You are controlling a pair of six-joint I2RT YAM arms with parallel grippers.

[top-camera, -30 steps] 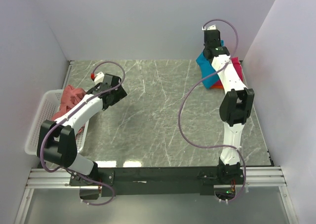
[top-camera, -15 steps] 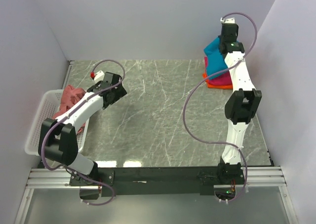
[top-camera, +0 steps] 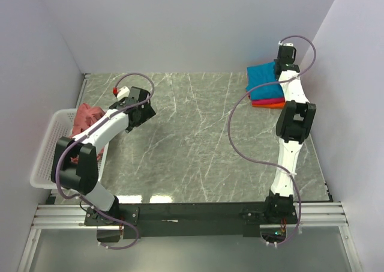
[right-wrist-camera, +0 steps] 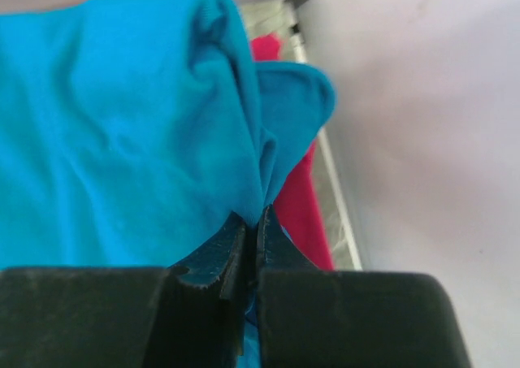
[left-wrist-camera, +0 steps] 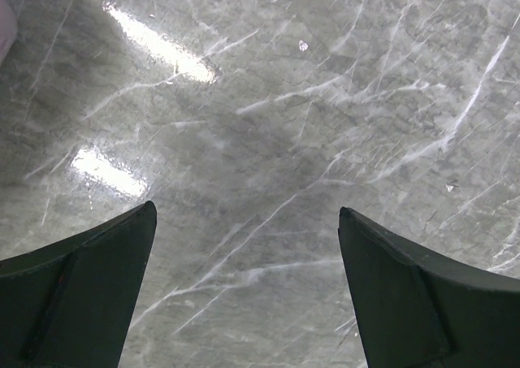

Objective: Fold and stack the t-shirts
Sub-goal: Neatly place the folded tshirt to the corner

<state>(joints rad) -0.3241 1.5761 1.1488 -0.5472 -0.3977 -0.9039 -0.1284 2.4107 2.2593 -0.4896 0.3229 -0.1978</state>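
Note:
A teal-blue t-shirt point(top-camera: 264, 80) lies folded on top of a magenta t-shirt point(top-camera: 269, 99) and an orange t-shirt point(top-camera: 273, 105) at the back right of the table. My right gripper point(right-wrist-camera: 253, 222) is shut on an edge of the teal-blue t-shirt point(right-wrist-camera: 138, 124), with the magenta t-shirt point(right-wrist-camera: 299, 214) showing beneath. In the top view the right gripper point(top-camera: 281, 65) sits at the stack's far right edge. A dusty salmon-pink t-shirt point(top-camera: 87, 117) lies bunched in the basket. My left gripper point(left-wrist-camera: 245, 222) hangs open over bare marble, right of the basket, where the top view shows the left gripper point(top-camera: 144, 111).
A white mesh basket point(top-camera: 48, 146) stands at the table's left edge. The right wall point(right-wrist-camera: 422, 100) is very close to my right gripper. A purple cable loops off each arm. The grey marble tabletop point(top-camera: 198, 134) spans the middle.
My right arm has swung right and down, carrying the teal-blue t-shirt's edge over so it now lies flatter on the stack. The left arm has barely moved.

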